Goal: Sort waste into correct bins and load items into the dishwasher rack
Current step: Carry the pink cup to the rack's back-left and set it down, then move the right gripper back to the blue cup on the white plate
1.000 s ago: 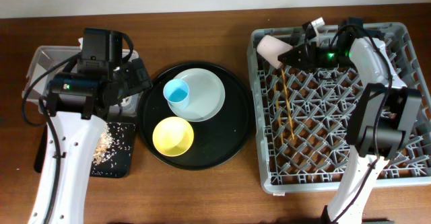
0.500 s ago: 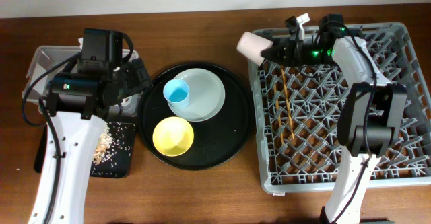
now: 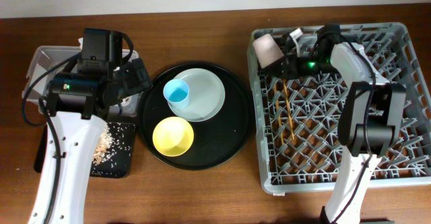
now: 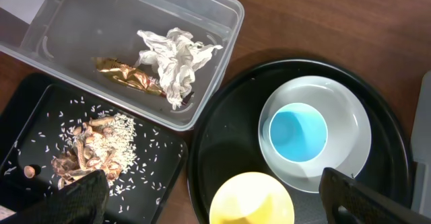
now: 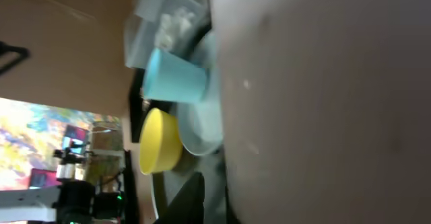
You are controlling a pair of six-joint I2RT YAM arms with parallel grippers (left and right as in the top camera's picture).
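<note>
At far-left corner of grey dishwasher rack [image 3: 316, 181], R gripper [image 3: 281, 56] pinches pink cup [image 3: 268, 49]. Chopsticks [image 3: 288, 109] lie in rack just near of it. L gripper [image 4: 212, 180] hangs w/ fingers spread above clear tub [image 4: 81, 22], which holds tissue [image 4: 176, 59] & foil wrapper [image 4: 124, 74]; food scraps [image 4: 84, 153] lie on shallow black tray [image 4: 161, 163]. Blue cup [image 4: 297, 132] sits on plate [image 4: 350, 136], yellow bowl [image 4: 250, 200] just near of it, both on round black tray [image 4: 222, 143]

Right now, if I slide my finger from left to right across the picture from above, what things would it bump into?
food scraps → big round black tray → pink cup → chopsticks
</note>
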